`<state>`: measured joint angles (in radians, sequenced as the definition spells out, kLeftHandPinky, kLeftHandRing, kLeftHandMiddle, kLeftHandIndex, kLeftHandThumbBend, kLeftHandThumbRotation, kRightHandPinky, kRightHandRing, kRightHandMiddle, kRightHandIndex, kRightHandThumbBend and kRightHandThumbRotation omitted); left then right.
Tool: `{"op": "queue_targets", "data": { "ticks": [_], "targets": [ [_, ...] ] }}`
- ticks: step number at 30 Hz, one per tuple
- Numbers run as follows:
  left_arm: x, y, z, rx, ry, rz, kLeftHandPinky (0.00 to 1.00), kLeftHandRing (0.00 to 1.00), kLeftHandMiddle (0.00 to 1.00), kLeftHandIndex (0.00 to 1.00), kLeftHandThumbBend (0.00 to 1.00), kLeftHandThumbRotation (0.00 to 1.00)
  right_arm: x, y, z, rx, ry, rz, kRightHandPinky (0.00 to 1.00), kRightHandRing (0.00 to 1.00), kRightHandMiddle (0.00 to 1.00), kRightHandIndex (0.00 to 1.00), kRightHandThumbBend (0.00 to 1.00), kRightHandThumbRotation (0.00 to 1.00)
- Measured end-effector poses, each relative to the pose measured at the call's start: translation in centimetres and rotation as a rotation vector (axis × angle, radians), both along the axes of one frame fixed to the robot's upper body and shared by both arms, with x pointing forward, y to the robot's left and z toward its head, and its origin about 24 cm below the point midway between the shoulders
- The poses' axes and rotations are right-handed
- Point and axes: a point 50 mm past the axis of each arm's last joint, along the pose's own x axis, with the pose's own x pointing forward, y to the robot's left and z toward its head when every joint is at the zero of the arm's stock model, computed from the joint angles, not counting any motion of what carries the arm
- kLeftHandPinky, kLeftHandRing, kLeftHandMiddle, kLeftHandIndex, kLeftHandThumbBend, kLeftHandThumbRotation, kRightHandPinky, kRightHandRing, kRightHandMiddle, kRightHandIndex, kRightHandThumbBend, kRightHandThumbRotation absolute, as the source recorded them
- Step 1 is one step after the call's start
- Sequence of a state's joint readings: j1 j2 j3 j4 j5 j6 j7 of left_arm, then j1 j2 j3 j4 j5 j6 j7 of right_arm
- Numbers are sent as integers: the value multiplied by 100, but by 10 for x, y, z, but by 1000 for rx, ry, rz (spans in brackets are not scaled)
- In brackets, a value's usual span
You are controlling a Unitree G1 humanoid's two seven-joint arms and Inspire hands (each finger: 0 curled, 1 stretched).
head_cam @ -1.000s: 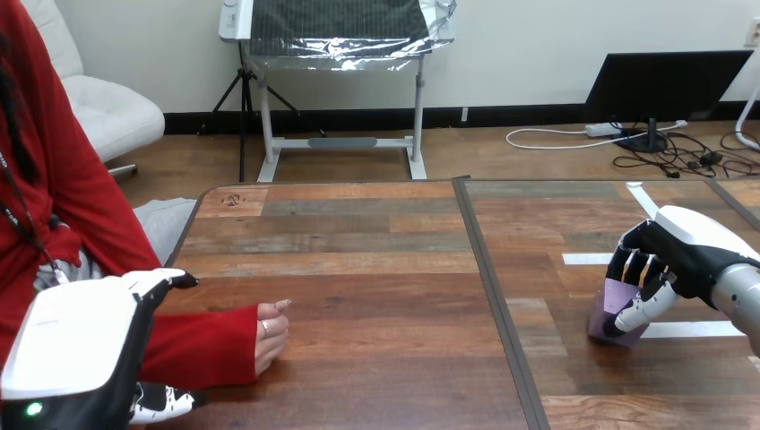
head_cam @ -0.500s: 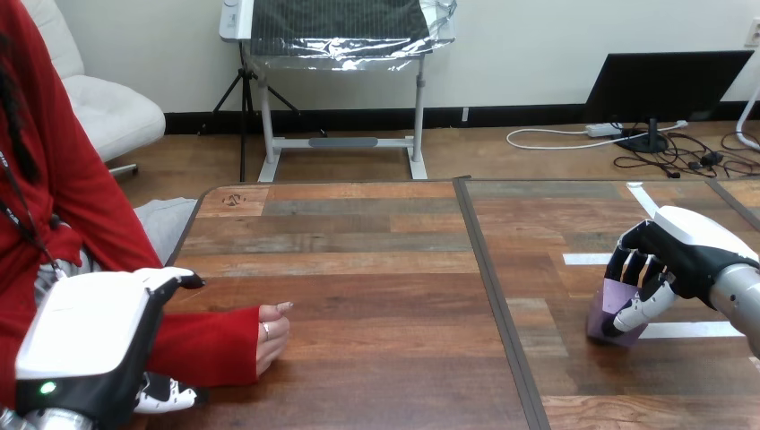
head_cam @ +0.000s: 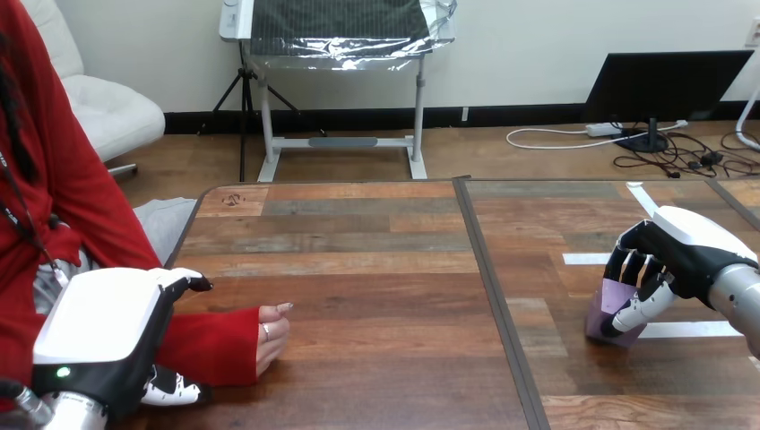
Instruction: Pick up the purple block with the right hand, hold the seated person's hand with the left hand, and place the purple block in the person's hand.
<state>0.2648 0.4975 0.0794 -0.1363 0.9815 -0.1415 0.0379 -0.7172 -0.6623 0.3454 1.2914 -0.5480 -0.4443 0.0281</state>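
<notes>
The purple block (head_cam: 610, 303) stands on the table's right part, beside a white tape strip. My right hand (head_cam: 683, 249) reaches in from the right, and its fingers (head_cam: 638, 309) and thumb are curled round the block's top and side. The person's hand (head_cam: 272, 333) rests on the table at the left, loosely curled, coming out of a red sleeve (head_cam: 206, 351). My left hand (head_cam: 106, 333) sits over that sleeve at the forearm, its white back towards me and covering much of the sleeve. It is short of the person's hand.
A dark seam (head_cam: 496, 296) runs front to back through the wooden table (head_cam: 376, 269), between the two hands. White tape strips (head_cam: 692, 329) lie on the right part. The person's torso fills the left edge.
My left hand has slid right and a little forward along the red sleeve, towards the person's hand. My right hand and the block have hardly moved.
</notes>
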Motion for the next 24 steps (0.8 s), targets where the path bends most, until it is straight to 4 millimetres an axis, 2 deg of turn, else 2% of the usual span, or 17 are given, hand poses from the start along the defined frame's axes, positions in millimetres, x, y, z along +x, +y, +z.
{"op": "queue_targets", "data": {
  "ticks": [24],
  "targets": [
    [19,6,-16,33,78,8,72,77,78,76,100,18,0,2,1,7,-7,19,44,46,49,47,84,0]
  ]
}}
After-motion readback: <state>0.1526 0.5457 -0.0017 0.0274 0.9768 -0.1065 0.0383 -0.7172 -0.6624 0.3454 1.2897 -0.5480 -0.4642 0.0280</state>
